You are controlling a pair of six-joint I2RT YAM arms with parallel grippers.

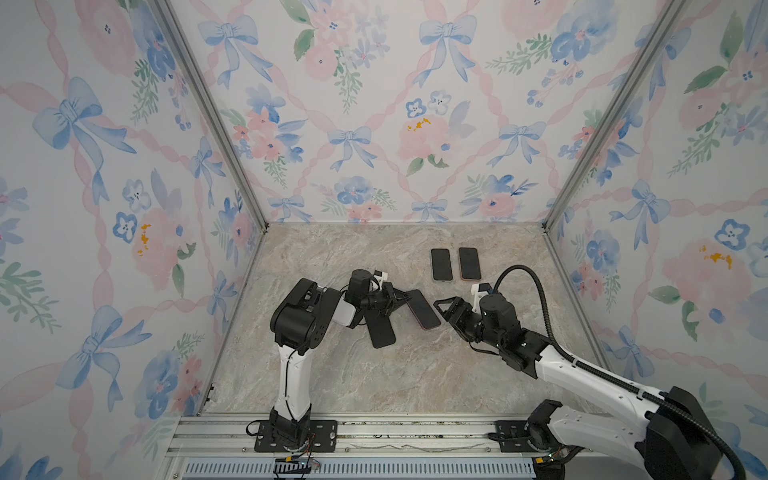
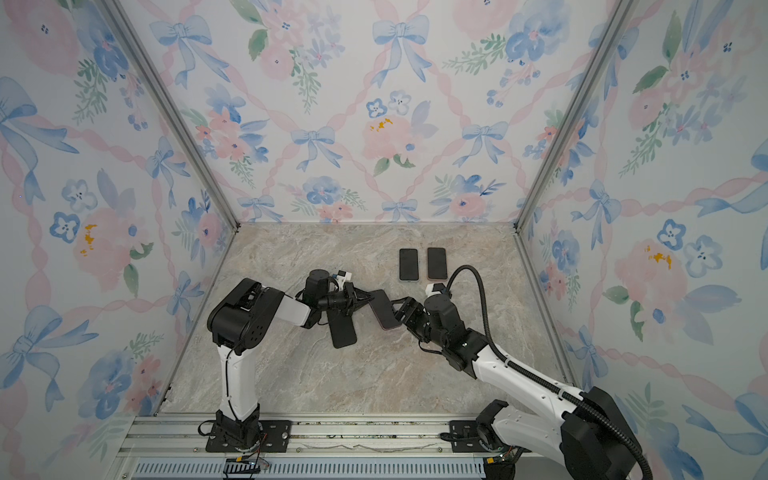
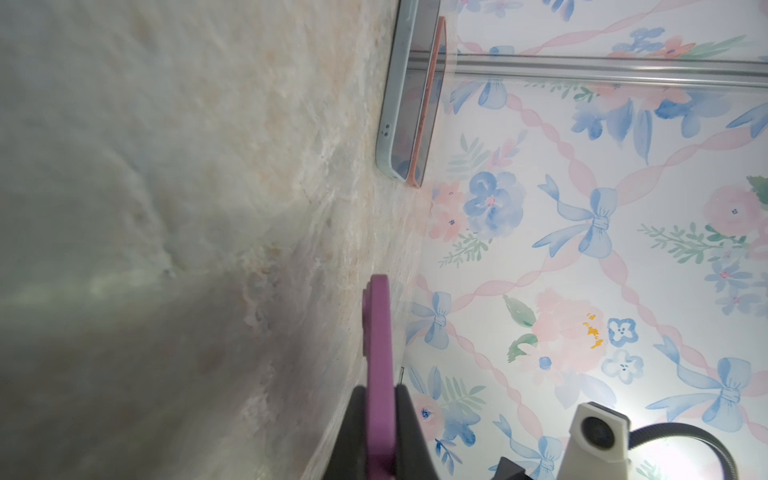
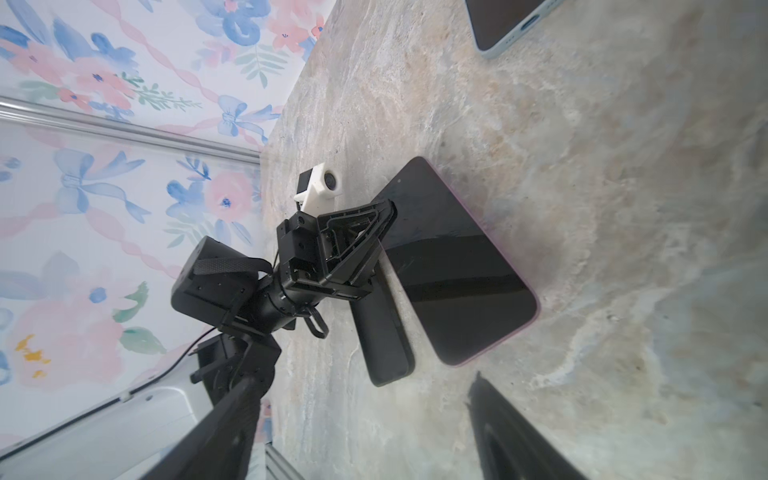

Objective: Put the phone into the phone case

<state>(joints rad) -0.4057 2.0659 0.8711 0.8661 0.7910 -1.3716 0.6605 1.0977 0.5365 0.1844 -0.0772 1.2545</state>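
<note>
The left gripper (image 4: 384, 216), clenched, pinches one edge of the phone (image 4: 457, 270), a thin rigid slab with glossy dark glass and a purple rim, near the middle of the table (image 4: 602, 187); whether its far end rests on the surface cannot be told. The right gripper (image 1: 440, 312), jaws apart and empty, stands just beside the phone's free end. A matte black slab (image 4: 384, 332), probably the case, lies flat under the left gripper. The glass is likely slick and breakable, so grip across the side edges; the case probably flexes, so seat one corner first
</note>
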